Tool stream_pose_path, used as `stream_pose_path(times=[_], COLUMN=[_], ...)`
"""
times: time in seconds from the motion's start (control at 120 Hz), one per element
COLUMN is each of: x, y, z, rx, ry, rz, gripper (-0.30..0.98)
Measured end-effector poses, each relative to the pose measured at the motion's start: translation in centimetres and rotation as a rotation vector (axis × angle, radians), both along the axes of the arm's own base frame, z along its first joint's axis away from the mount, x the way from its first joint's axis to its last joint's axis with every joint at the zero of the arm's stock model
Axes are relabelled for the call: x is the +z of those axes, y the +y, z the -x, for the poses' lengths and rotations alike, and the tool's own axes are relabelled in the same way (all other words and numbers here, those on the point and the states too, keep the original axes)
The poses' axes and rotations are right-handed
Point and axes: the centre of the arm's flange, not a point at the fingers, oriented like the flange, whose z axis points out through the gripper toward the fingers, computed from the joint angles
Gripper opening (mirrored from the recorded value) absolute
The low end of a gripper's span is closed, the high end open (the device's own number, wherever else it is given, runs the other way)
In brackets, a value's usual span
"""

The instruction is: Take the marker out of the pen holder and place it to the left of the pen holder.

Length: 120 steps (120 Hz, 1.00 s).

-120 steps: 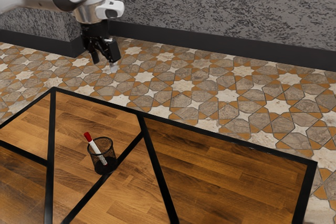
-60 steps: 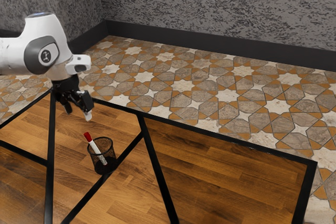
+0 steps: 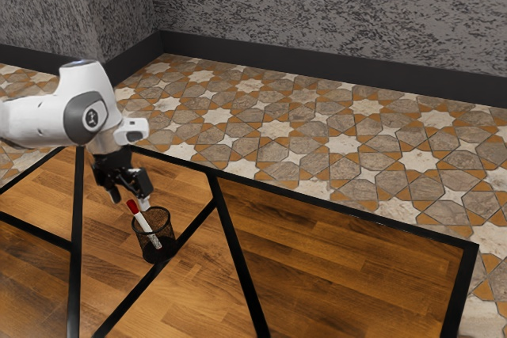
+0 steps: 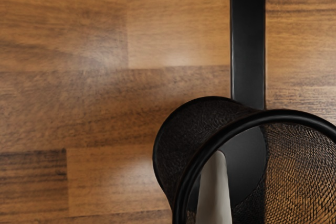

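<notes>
Though near hand (image 3: 131,200), marker (image 3: 143,223) in holder (image 3: 165,233).

This is an indoor room, though home or office I cannot tell. Beyond the brown wood-plank table with black bands (image 3: 348,267) lies a floor of beige, brown and orange star-patterned tiles (image 3: 341,144); farther from the table stand mottled grey walls (image 3: 317,5) with a dark, flat skirting (image 3: 317,66).

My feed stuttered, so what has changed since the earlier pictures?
My gripper moved toward the exterior view's left, then down and slightly right, to the red end of the marker. Nothing was grasped or released; the fingers remain open. Marker and pen holder stayed put.
</notes>
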Motion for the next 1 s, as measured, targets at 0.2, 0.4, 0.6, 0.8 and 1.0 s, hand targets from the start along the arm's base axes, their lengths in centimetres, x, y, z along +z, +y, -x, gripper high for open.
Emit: stream_pose_path(times=[0.2,0.4,0.6,0.8,1.0], x=[-0.4,0.2,0.3,5.4,16.9], y=[-0.6,-0.9,-1.2,-1.9,0.1], z=[0.5,0.6,0.6,1.3,0.4], rx=[-0.025,-0.041,-0.057,-0.079,-0.091], ry=[0.000,-0.015,-0.014,-0.071,-0.083], rz=[0.010,0.012,0.011,0.013,0.002], gripper=[0.67,0.20,0.00,-0.05,-0.08])
